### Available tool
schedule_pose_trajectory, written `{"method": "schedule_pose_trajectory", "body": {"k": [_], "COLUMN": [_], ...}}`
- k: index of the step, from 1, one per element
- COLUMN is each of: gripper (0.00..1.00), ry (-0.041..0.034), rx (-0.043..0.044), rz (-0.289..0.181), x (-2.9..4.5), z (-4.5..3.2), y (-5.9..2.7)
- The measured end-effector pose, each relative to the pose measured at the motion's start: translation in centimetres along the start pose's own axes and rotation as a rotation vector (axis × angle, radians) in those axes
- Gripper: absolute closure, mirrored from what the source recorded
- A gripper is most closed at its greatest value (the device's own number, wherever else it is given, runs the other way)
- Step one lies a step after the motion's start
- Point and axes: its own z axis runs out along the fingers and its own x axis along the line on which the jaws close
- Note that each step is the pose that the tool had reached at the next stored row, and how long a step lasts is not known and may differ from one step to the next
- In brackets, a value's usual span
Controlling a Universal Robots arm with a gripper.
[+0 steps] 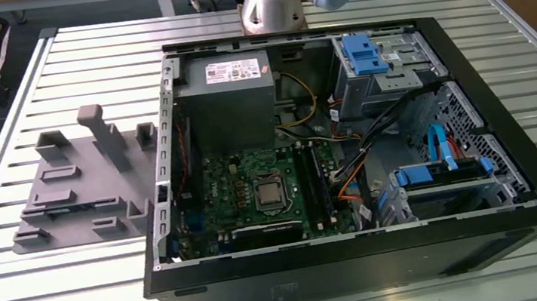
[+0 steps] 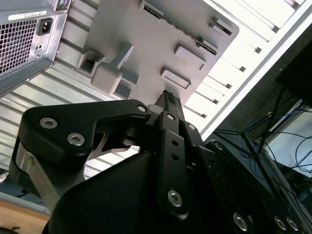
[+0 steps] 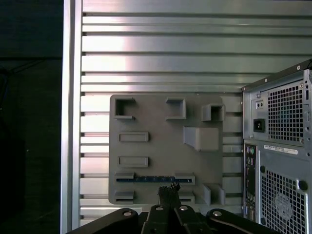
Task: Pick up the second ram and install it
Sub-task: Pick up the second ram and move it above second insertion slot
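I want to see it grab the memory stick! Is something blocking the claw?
Nothing visible blocks it. In the first wrist view the claw hangs over the grey fixture. The second ram lies there edge-on between two fixture blocks, with nothing on top of it.

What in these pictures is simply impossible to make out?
First wrist view: the second ram shows just a blue-green edge; the grey fixture hides its chips and label.
Exterior view: the arm is cut off by the top edge.
Exterior view: the black memory slots are too small to tell whether any stick is seated.
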Motion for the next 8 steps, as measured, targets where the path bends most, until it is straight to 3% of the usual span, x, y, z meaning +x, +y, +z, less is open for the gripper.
{"method": "schedule_pose_trajectory", "body": {"k": [8], "gripper": [0.89], "ry": [0.0015], "rx": [-0.0008], "rz": [-0.033], "x": [0.0], "z": [0.0], "y": [0.0]}}
